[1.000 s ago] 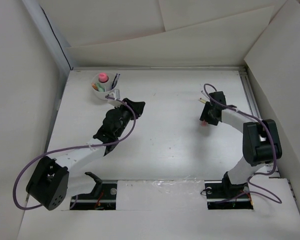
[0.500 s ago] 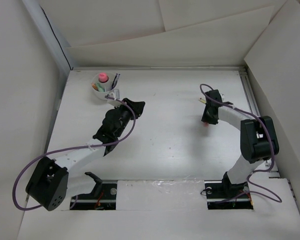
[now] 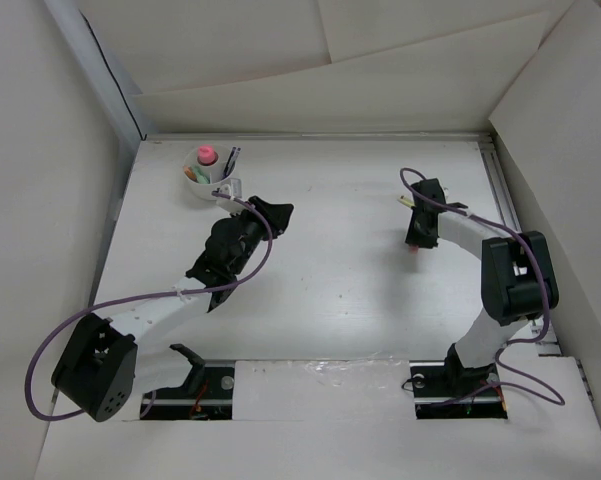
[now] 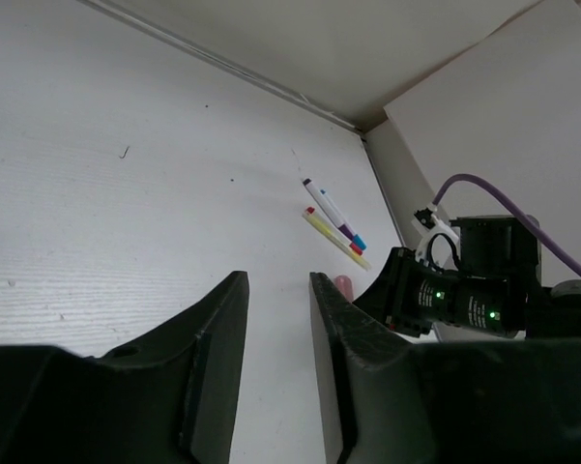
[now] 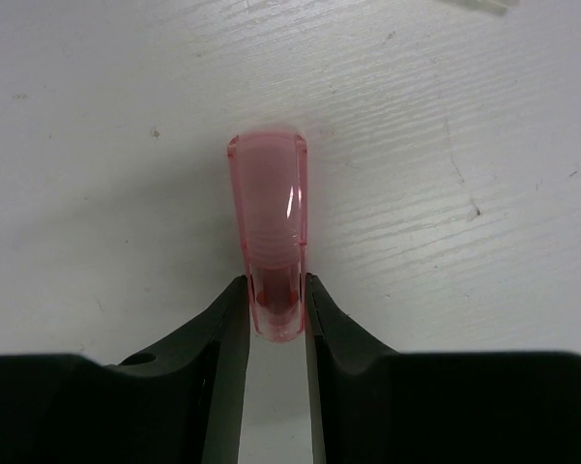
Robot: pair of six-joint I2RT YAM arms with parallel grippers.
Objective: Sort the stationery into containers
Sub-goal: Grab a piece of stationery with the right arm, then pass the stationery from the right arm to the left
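A stubby translucent pink piece sits low over the white table, its near end between my right gripper's fingers, which are shut on it. In the top view the right gripper is at the right middle, the pink piece at its tip. Thin pens with coloured caps lie on the table just beyond it, partly seen in the top view. The white divided cup at the far left holds a pink-capped tube and pens. My left gripper is open and empty, right of the cup.
White walls enclose the table on the left, back and right. A metal rail runs along the right edge. Purple cables loop off both arms.
The right arm's wrist and elbow have shifted slightly left, the gripper settling around the pink piece. The left arm has not moved.
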